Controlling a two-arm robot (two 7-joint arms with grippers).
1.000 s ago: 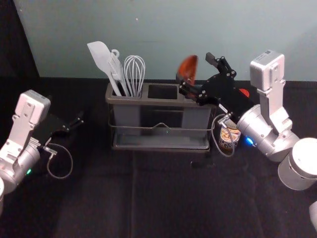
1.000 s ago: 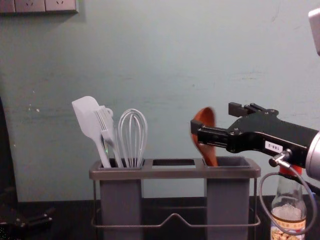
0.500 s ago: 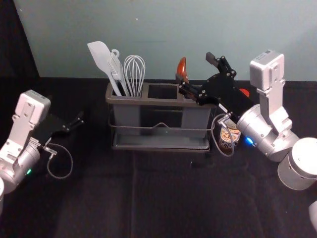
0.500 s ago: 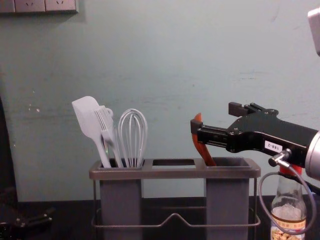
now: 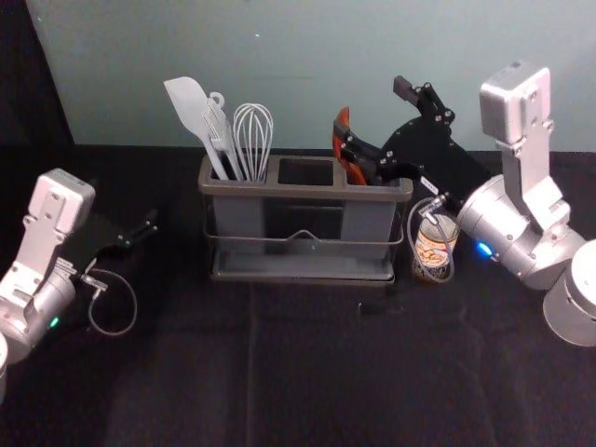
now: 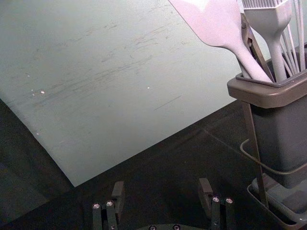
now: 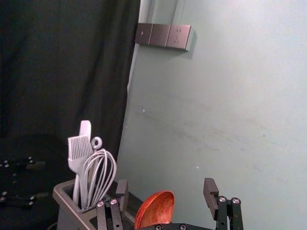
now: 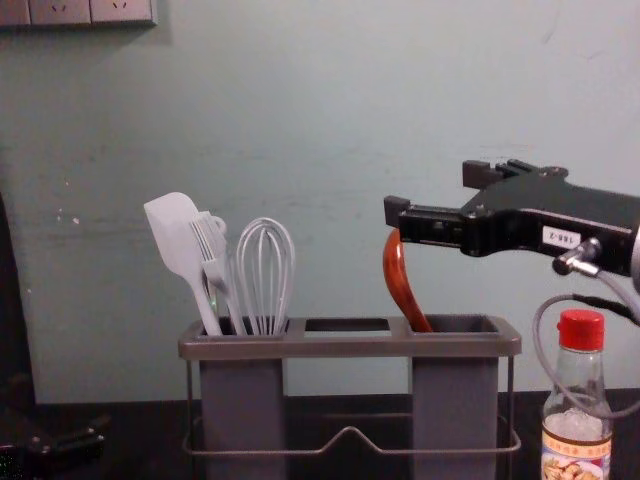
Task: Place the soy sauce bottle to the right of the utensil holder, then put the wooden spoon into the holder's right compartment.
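Spoon [image 8: 400,275] is in the holder's [image 8: 350,346] right compartment, bottle [image 8: 577,400] right of holder. Right claw [image 8: 437,192] is spread at spoon top; sideways retreat could hook it, cable [image 8: 537,335] could tip bottle. Left claw [image 6: 162,188] parked left of holder, fingers apart.

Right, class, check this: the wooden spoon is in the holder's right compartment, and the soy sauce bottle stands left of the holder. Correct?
Not quite: the soy sauce bottle stands right of the holder, as the chest view shows. The wooden spoon is indeed in the holder's right compartment.
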